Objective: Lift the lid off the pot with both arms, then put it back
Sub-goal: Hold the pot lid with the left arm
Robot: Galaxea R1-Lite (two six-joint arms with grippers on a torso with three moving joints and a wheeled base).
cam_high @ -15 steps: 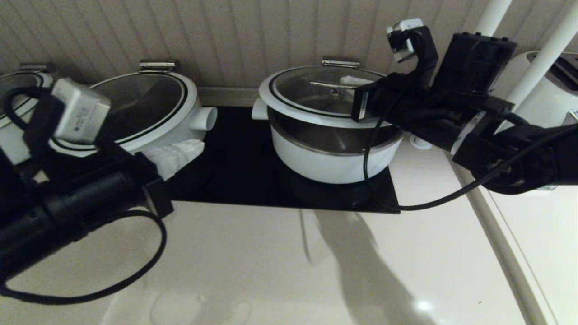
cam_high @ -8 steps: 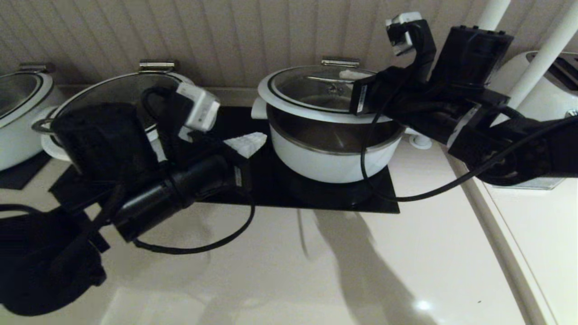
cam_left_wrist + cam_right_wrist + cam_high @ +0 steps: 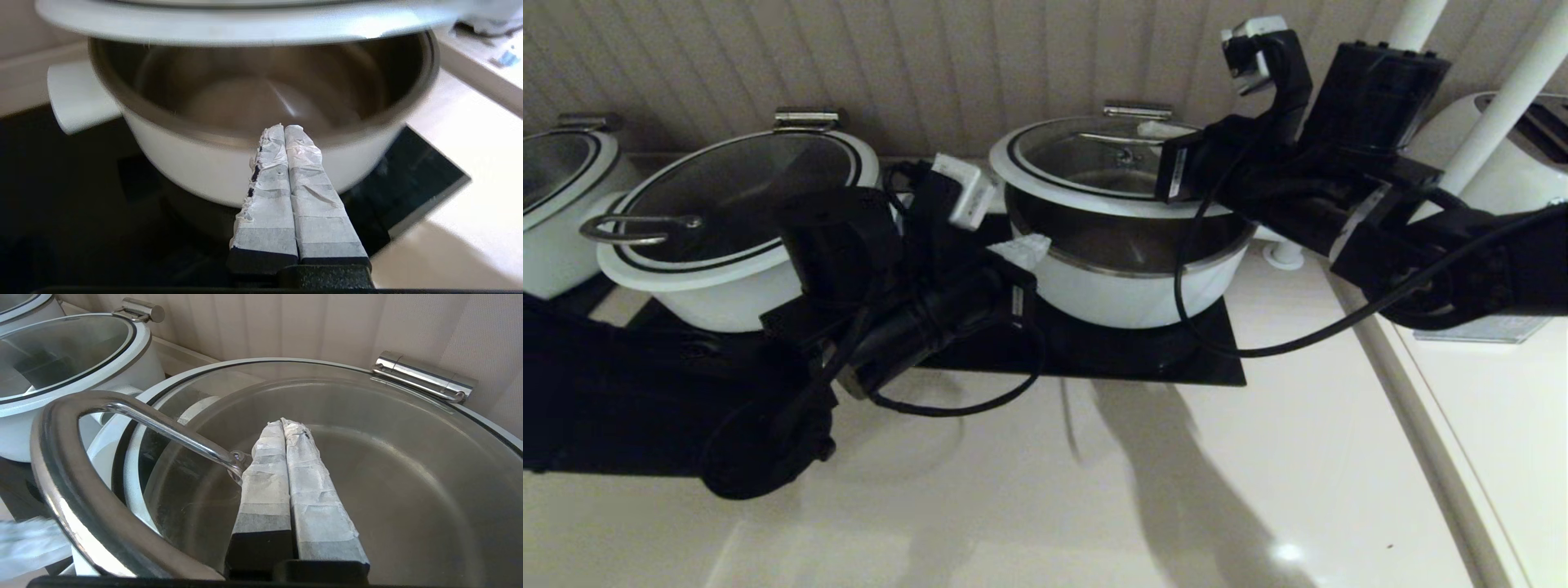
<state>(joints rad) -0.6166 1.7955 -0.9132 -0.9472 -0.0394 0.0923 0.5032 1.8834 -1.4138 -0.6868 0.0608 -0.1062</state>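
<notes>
The deep white pot (image 3: 1127, 290) stands on a black mat. Its glass lid (image 3: 1078, 167) is tilted, with the front edge raised above the pot's rim and the back edge low near the wall. My right gripper (image 3: 1156, 131) is shut; in the right wrist view it (image 3: 283, 422) lies over the lid's glass (image 3: 388, 457), passed through the steel handle (image 3: 163, 426). My left gripper (image 3: 1031, 245) is shut and empty at the pot's front-left rim. In the left wrist view it (image 3: 284, 127) points at the pot (image 3: 196, 171), below the raised lid rim (image 3: 229, 24).
A wider white pot (image 3: 735, 269) with a loop-handled lid stands left of the left arm, with another pot (image 3: 556, 163) at the far left. The black mat (image 3: 1111, 355) lies under the pots. A white toaster (image 3: 1527, 163) stands at the right, and the panelled wall is close behind.
My left arm has swung from the far left across to the pot's front-left rim. The lid's front edge has risen slightly. My right arm has barely moved.
</notes>
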